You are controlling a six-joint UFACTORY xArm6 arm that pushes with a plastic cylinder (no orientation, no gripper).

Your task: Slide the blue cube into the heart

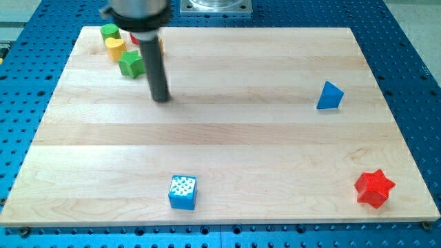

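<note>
The blue cube [182, 191] with a white dotted top sits near the view's bottom edge, left of centre. The yellow heart [114, 48] lies at the view's top left, among other blocks. My tip [160, 98] rests on the board just right of and below that cluster, far above the blue cube and slightly to its left. The rod rises from the tip to the dark arm end at the view's top.
A green block [109, 32] sits above the yellow heart and a green star [131, 64] below right of it. A red block [136, 38] is partly hidden behind the rod. A blue triangular block [330, 96] lies at the right. A red star [374, 188] sits at the bottom right.
</note>
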